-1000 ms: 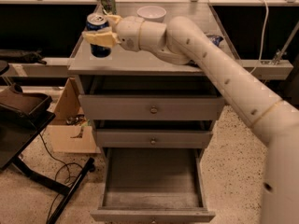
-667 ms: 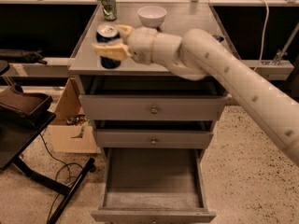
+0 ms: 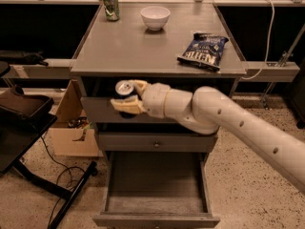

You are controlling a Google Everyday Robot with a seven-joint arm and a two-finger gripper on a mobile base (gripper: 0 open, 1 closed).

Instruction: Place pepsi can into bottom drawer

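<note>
Silver-topped can [image 3: 125,88] is held tight in the pincer [image 3: 129,98], just below the desk [image 3: 143,46] edge. Next it should go down into the open drawer [image 3: 155,182].

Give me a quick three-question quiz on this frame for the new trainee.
1. True or false: the bottom drawer is open.
2. The gripper, in front of the top drawer, holds: A) a bottle B) the pepsi can C) nothing.
3. How many things sit on the cabinet top?
Key: 1 true. 2 B. 3 three: green can, bowl, chip bag.
</note>
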